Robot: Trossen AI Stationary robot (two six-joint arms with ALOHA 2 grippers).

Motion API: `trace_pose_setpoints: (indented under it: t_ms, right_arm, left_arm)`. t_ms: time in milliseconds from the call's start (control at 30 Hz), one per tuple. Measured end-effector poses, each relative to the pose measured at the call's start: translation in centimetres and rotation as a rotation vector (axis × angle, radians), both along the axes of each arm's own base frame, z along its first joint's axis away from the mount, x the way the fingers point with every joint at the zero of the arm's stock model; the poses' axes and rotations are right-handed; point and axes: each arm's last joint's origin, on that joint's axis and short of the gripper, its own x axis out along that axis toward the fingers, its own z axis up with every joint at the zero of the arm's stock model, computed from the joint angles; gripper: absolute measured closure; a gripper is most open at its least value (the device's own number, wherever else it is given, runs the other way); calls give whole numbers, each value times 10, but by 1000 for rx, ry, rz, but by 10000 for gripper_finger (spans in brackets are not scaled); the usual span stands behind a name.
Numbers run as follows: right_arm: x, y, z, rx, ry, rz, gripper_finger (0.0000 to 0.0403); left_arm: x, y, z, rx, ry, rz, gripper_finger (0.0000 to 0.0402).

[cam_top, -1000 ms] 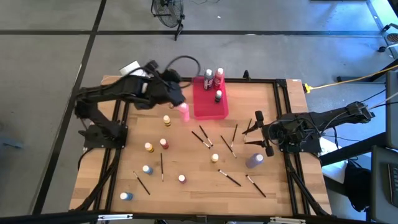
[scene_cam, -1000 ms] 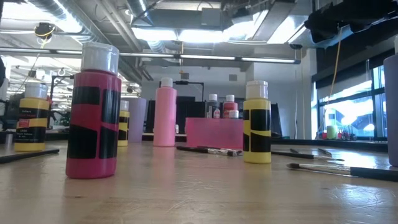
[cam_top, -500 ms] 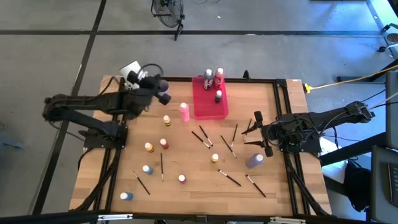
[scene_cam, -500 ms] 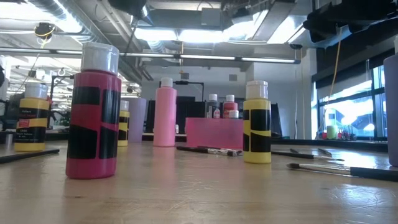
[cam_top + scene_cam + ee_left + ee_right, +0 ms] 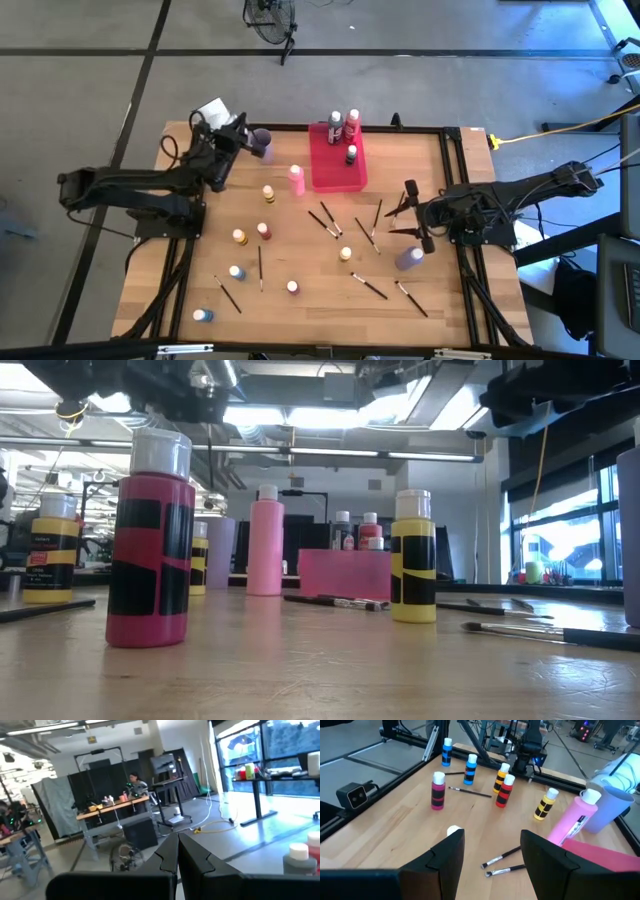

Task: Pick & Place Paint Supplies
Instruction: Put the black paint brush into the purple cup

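Right gripper (image 5: 487, 865) hangs open and empty above loose paintbrushes (image 5: 504, 861), jaws spread to straddle one. Paint bottles (image 5: 438, 791) stand scattered on the desk (image 5: 395, 815) beyond it. Left gripper (image 5: 177, 851), shut and empty, waits raised clear.

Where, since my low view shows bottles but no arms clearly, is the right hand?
Observer: The right hand hovers over the table's right side, open and empty, near scattered paintbrushes.
Operator: And the left hand?
Observer: The left hand is shut, near the table's far left corner, beside a lilac cup.
Operator: Anything in the tray yet?
Observer: Three bottles stand toward the far end of the pink-red tray.
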Motion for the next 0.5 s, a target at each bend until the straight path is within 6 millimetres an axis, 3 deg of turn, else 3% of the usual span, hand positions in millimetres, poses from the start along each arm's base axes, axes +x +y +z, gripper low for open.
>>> trace_pose_setpoints:
  t_ms: [500]
  right_arm:
    - [17, 4, -4, -99, -38, 30, 206]
  left_arm:
    - [9, 48, -32, -28, 157, 47, 400]
